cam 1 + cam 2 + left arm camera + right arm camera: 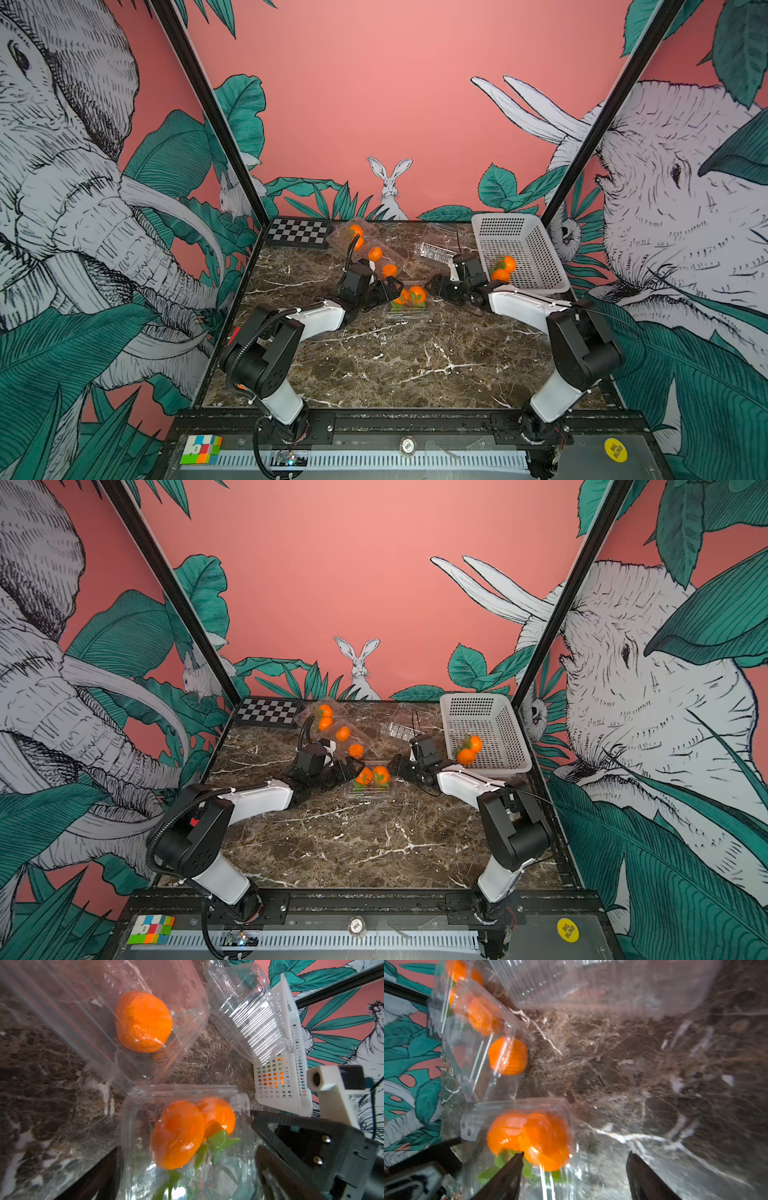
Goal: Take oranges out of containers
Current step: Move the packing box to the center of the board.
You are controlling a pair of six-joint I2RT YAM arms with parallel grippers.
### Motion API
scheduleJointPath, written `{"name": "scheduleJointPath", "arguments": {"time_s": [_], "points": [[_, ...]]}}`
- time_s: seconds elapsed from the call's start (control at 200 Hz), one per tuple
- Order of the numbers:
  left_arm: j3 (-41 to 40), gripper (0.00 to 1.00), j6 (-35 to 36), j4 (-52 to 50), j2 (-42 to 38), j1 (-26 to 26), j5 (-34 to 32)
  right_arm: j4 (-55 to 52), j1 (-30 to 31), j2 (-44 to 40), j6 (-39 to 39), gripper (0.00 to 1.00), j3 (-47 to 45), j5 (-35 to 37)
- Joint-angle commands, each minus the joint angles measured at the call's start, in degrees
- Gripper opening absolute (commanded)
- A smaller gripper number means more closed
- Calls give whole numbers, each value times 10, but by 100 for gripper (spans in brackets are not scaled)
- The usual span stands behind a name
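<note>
Steadying the near container (pixel 133 1118), lying centrally on the table (pixel 415 365) with two oranges (pixel 176 1134) inside, with the left gripper (pixel 390 291), spread wide astride it, should stop it sliding while the right gripper (pixel 576 1154), open and empty at its edge, pries it open gently.

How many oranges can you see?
8. Two oranges in the white basket; two each in the near container, middle container, far container. None seem hidden.
</note>
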Motion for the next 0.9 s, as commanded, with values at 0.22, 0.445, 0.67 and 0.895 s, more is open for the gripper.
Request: {"name": "scheduleJointPath", "arguments": {"time_s": [0.22, 0.445, 0.67, 0.895], "points": [[-11, 99, 28, 4, -7, -4, 4, 144, -7, -25, -35, 68, -80, -96], [-26, 99, 15, 23, -20, -10, 2, 170, -5, -24, -32, 64, -77, -112], [-44, 99, 7, 35, -29, -12, 2, 186, -6, -21, -22, 58, -73, -123], [-50, 99, 1, 42, -36, -15, -1, 219, -6, -18, -7, 54, -89, -136]]}}
